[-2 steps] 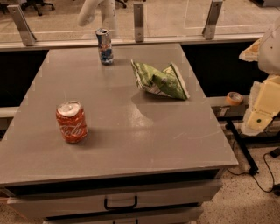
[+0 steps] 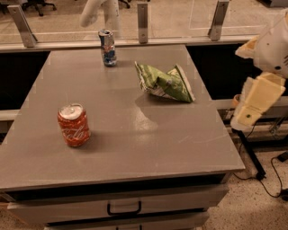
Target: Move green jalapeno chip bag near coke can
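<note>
The green jalapeno chip bag [image 2: 165, 82] lies crumpled on the grey table [image 2: 135, 148], right of centre toward the back. The coke can [image 2: 73, 125] stands upright near the table's front left, well apart from the bag. My gripper [image 2: 101, 12] hangs at the right of the view, to the right of the chip bag. Its two white fingers [image 2: 89, 13] stand apart with nothing between them. It is far from the bag and from the coke can.
A slim blue-and-silver can [image 2: 108, 47] stands at the table's back edge. My white and cream arm [image 2: 261, 90] reaches up past the table's right side. A rail with metal posts [image 2: 142, 22] runs behind the table. A drawer handle [image 2: 123, 209] is below the front edge.
</note>
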